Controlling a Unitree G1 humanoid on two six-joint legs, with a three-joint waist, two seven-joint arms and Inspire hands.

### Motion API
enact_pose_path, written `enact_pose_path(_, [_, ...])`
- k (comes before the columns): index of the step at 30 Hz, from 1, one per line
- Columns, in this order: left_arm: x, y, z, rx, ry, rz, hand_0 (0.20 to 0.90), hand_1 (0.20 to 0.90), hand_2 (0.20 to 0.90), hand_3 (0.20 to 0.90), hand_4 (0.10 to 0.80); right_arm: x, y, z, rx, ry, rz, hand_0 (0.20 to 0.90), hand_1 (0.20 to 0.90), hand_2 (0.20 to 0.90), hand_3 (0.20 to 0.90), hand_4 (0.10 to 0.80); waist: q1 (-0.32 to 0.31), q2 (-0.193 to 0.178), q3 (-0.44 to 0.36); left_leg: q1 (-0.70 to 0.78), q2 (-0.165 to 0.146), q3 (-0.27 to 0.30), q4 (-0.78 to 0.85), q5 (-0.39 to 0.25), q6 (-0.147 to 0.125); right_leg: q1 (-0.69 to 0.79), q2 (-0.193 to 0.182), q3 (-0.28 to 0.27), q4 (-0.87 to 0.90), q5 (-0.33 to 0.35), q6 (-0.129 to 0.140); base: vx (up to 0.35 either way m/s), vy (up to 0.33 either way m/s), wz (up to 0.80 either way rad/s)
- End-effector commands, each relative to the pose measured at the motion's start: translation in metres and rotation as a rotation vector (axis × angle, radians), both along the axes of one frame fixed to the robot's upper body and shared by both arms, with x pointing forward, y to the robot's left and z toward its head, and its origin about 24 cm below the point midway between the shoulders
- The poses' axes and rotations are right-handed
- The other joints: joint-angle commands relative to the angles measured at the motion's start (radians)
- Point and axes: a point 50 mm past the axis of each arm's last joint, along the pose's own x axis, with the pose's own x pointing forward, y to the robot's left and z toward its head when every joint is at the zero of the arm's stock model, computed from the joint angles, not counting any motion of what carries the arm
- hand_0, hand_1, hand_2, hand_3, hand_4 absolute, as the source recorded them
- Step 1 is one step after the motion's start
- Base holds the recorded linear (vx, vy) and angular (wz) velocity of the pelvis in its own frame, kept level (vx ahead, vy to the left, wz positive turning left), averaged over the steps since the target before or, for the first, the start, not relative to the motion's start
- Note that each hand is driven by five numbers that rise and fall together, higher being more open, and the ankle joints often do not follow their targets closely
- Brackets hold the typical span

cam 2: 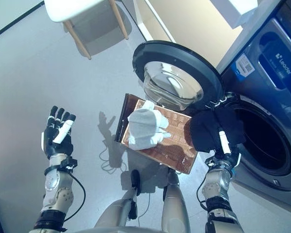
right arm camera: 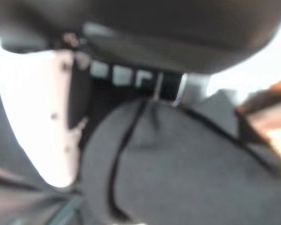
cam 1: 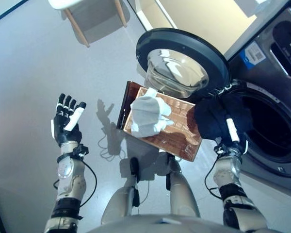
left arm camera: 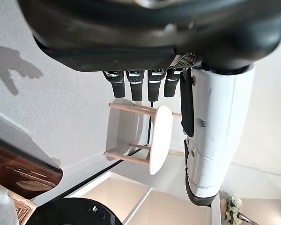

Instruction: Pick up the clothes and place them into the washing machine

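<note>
A dark garment (cam 1: 212,118) hangs bunched in my right hand (cam 1: 234,138), between the brown basket (cam 1: 182,141) and the washing machine's round opening (cam 1: 271,128). The right wrist view shows the same dark cloth (right arm camera: 178,164) pressed against the palm, with the thumb (right arm camera: 35,112) beside it. A white garment (cam 1: 148,115) lies crumpled in the basket. My left hand (cam 1: 67,121) is raised over the floor at the left, fingers straight and holding nothing. The machine's door (cam 1: 182,58) stands swung wide open.
A white stool with wooden legs (cam 1: 82,14) stands at the far side of the grey floor. The open door with its glass bowl (cam 1: 177,73) juts out just beyond the basket. The machine's front panel (cam 1: 276,43) fills the right side.
</note>
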Motion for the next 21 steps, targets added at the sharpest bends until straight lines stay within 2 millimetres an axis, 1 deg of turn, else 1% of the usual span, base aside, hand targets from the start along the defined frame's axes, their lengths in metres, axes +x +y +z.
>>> enact_pose_path(1, [-0.003,0.024,0.040,0.057,-0.222,0.099,0.900,0.900,0.900,0.900,0.800,0.007,-0.025,0.031,-0.016,-0.213,-0.163,0.200,0.200,0.200,0.200,0.300,0.031,0.026,-0.048,-0.033,-0.007,-0.040,-0.008,-0.002,-0.074,-0.026,-0.007,-0.016,0.108,-0.121,0.043,0.000,0.000,0.00])
enact_pose_path(3, [-0.003,0.023,0.045,0.056,-0.246,0.093,0.900,0.900,0.900,0.900,0.800,0.014,-0.024,0.037,0.033,-0.261,-0.200,0.200,0.200,0.200,0.200,0.300,0.036,0.036,-0.034,-0.047,-0.010,-0.042,-0.008,0.003,-0.076,-0.043,-0.008,-0.013,0.114,-0.120,0.042,-0.037,0.010,0.00])
enact_pose_path(5, [-0.002,0.022,0.046,0.054,-0.254,0.087,0.900,0.900,0.900,0.900,0.800,0.016,-0.026,0.037,0.048,-0.268,-0.215,0.200,0.200,0.200,0.200,0.300,0.039,0.039,-0.030,-0.053,-0.011,-0.042,-0.008,0.004,-0.078,-0.051,-0.011,-0.014,0.118,-0.120,0.042,-0.007,-0.007,0.02])
enact_pose_path(6, [-0.001,0.018,0.051,0.051,-0.275,0.069,0.900,0.900,0.900,0.900,0.800,0.020,-0.028,0.041,0.084,-0.286,-0.251,0.200,0.200,0.200,0.200,0.300,0.045,0.049,-0.020,-0.062,-0.012,-0.044,-0.008,0.006,-0.079,-0.062,-0.013,-0.016,0.122,-0.121,0.041,0.000,0.000,0.00])
enact_pose_path(9, [-0.001,0.013,0.055,0.051,-0.296,0.042,0.900,0.900,0.900,0.900,0.800,0.024,-0.035,0.045,0.107,-0.283,-0.295,0.200,0.200,0.200,0.200,0.300,0.054,0.063,-0.016,-0.078,-0.011,-0.043,-0.008,0.002,-0.080,-0.079,-0.013,-0.015,0.127,-0.128,0.041,0.000,0.000,0.00])
enact_pose_path(10, [-0.001,0.013,0.055,0.050,-0.298,0.041,0.900,0.900,0.900,0.900,0.800,0.025,-0.036,0.046,0.107,-0.285,-0.295,0.200,0.200,0.200,0.200,0.300,0.053,0.063,-0.015,-0.083,-0.012,-0.042,-0.008,0.009,-0.080,-0.083,-0.014,-0.015,0.126,-0.121,0.040,0.031,-0.006,-0.03])
enact_pose_path(11, [-0.001,0.011,0.060,0.055,-0.323,0.028,0.900,0.900,0.900,0.900,0.800,0.030,-0.042,0.054,0.121,-0.301,-0.331,0.200,0.200,0.200,0.200,0.300,0.063,0.073,-0.015,-0.093,-0.009,-0.043,-0.008,0.005,-0.082,-0.095,-0.014,-0.017,0.130,-0.131,0.040,0.007,-0.007,-0.03])
enact_pose_path(15, [0.000,0.007,0.064,0.050,-0.348,-0.001,0.900,0.900,0.900,0.900,0.800,0.036,-0.054,0.067,0.106,-0.301,-0.363,0.200,0.200,0.200,0.200,0.300,0.074,0.089,-0.014,-0.119,-0.010,-0.042,-0.008,0.014,-0.086,-0.127,-0.015,-0.011,0.137,-0.125,0.036,0.008,0.000,-0.01])
enact_pose_path(16, [0.000,0.006,0.064,0.049,-0.347,-0.001,0.900,0.900,0.900,0.900,0.800,0.036,-0.054,0.067,0.105,-0.301,-0.363,0.200,0.200,0.200,0.200,0.300,0.075,0.090,-0.015,-0.116,-0.009,-0.042,-0.008,0.007,-0.086,-0.125,-0.013,-0.011,0.139,-0.133,0.036,0.000,0.000,0.00])
enact_pose_path(18, [0.000,0.005,0.069,0.051,-0.375,-0.015,0.900,0.900,0.900,0.900,0.800,0.039,-0.066,0.081,0.071,-0.307,-0.381,0.200,0.200,0.200,0.200,0.300,0.083,0.100,-0.012,-0.132,-0.009,-0.041,-0.008,0.016,-0.090,-0.149,-0.016,-0.006,0.145,-0.129,0.034,0.000,0.000,0.00])
enact_pose_path(20, [0.000,0.003,0.072,0.052,-0.391,-0.026,0.900,0.900,0.900,0.900,0.800,0.042,-0.073,0.094,0.051,-0.335,-0.397,0.200,0.200,0.200,0.200,0.300,0.089,0.107,-0.012,-0.138,-0.007,-0.042,-0.008,0.010,-0.092,-0.158,-0.016,-0.006,0.150,-0.138,0.035,0.005,-0.024,0.04])
enact_pose_path(21, [0.000,0.002,0.073,0.047,-0.398,-0.030,0.900,0.900,0.900,0.900,0.800,0.043,-0.076,0.101,0.041,-0.350,-0.405,0.200,0.200,0.200,0.200,0.300,0.090,0.110,-0.011,-0.147,-0.008,-0.042,-0.008,0.017,-0.094,-0.168,-0.016,-0.005,0.152,-0.132,0.033,0.004,-0.006,0.03])
